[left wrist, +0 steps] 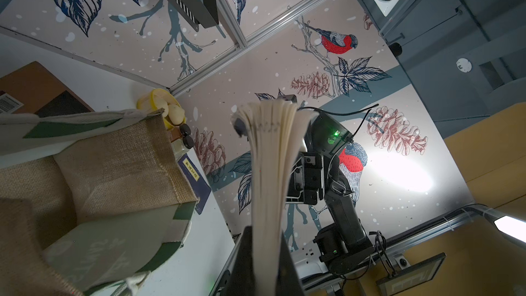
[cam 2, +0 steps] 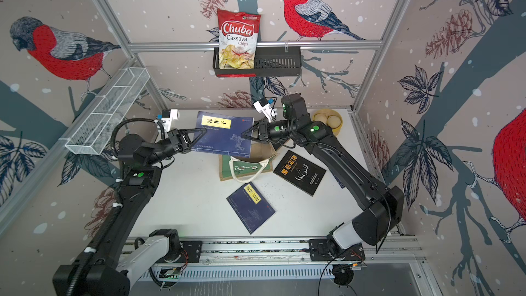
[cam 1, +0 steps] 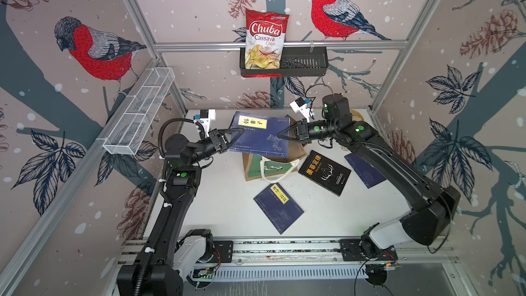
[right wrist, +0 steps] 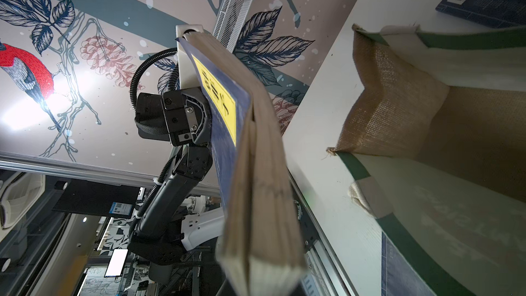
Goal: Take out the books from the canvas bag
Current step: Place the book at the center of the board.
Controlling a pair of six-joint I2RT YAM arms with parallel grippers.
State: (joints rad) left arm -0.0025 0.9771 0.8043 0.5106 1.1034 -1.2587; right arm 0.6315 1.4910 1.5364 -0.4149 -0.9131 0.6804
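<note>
I count four books in both top views. One navy book [cam 1: 260, 138] with a yellow label hangs in the air over the back half of the surface [cam 1: 222, 195], above the single bag [cam 1: 253, 168]. Three lie flat: a second navy one [cam 1: 279, 209] toward the front edge, a black book [cam 1: 324, 172] just right of the bag, and a third navy one [cam 1: 361, 172] nearer the right edge, half covered by the right arm. The left wrist view adds a brown-and-black cover [left wrist: 34, 86] with a barcode, beyond the bag.

Both arms rise from the front rail and bend inward, so the hands point at each other. The left hand [cam 1: 240, 131] is pinched narrow on the raised book's left edge, and the right hand [cam 1: 280, 135] on its right edge.

The bag stands upright mid-surface, its back part hidden under the raised book. I cannot tell whether anything is still inside.
</note>
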